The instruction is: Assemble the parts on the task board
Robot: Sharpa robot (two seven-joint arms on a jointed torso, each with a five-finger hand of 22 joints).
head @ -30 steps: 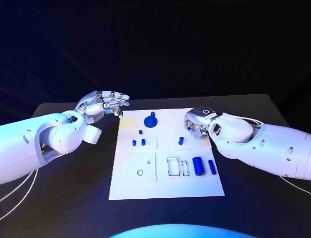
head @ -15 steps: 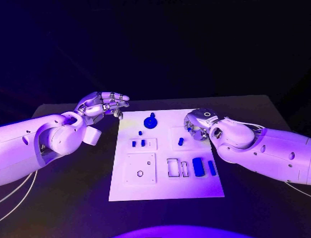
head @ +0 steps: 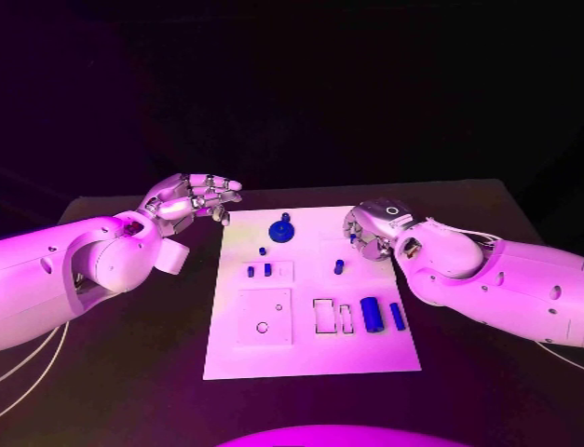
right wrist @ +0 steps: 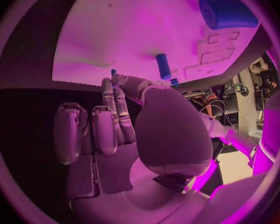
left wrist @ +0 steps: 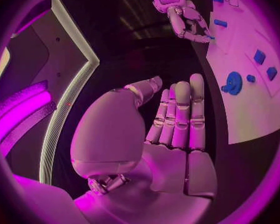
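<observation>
Task board (head: 312,349), a white plate, lies in the middle of the black tabletop (head: 144,372) between the two arms, with blue parts spread across it.

At the left, the left robot hand (head: 191,197) hovers just off the board's far left corner, above the tabletop. In the left wrist view its fingers (left wrist: 180,114) are fairly straight and close together, the thumb bent toward them, and nothing lies between them.

Moving right across the board: a round blue gear-like part (head: 282,229) sits near the far edge; below it are a small blue peg (head: 263,250) and a pair of short blue pieces (head: 258,271) on a raised square. Further right a blue peg (head: 337,266) stands upright, and toward the near side a large blue cylinder (head: 371,312) and a slimmer blue bar (head: 397,315) lie beside empty rectangular slots (head: 325,315).

At the right, the right robot hand (head: 370,233) is over the board's far right edge, fingers curled downward near the upright peg. Whether its fingertips pinch a small blue piece I cannot tell; the right wrist view shows a speck of blue at the fingertips (right wrist: 115,79), no more.

The step in hand looks like a pick at the right edge. Next, that hand needs a secure pinch and a clean lift. The upright peg just beside it could be knocked.
</observation>
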